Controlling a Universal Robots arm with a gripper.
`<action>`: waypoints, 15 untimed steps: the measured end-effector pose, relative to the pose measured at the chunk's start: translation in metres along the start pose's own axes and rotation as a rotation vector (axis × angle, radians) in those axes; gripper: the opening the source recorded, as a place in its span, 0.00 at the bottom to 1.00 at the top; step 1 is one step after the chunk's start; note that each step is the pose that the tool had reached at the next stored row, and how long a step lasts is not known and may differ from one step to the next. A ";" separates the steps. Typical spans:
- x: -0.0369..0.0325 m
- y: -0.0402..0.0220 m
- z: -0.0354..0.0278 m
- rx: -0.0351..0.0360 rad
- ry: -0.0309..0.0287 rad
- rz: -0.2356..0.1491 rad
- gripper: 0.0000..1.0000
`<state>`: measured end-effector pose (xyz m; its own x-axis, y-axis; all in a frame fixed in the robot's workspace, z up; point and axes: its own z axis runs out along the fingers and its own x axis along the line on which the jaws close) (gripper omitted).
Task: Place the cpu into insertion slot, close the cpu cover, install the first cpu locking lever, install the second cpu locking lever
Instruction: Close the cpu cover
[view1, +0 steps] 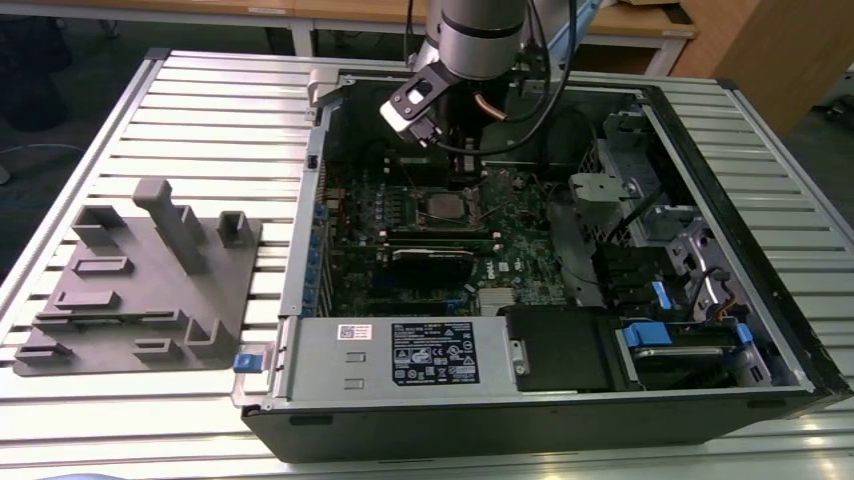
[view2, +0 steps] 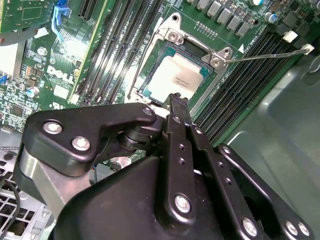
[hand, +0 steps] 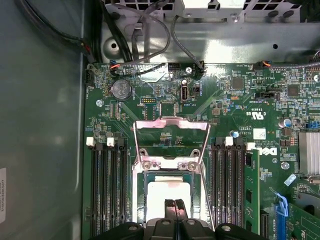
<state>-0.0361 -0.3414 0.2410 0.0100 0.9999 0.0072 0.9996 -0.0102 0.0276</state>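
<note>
Cpu seemingly flat in insertion slot

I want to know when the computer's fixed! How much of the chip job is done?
Done: the cpu lies in the insertion slot. In hand: nothing gripped; the tool hovers shut over the cpu. Left: the cpu cover is tipped up open, green board showing through its window, and a locking lever sticks out free, so closing the cover and both levers are not yet done.

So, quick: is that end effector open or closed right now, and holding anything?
End effector: closed, fingertips together, holding nothing; its tip is at the cpu lying in the insertion slot.
</note>
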 end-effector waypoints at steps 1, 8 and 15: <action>0.0000 0.0000 0.0000 0.0000 0.0000 0.000 0.11; 0.0000 0.0000 0.0004 0.0000 0.0000 0.000 0.11; 0.0000 0.0001 -0.0051 0.0000 0.0000 0.000 0.11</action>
<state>-0.0361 -0.3414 0.2461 0.0100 0.9999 0.0071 0.9996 -0.0102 0.0276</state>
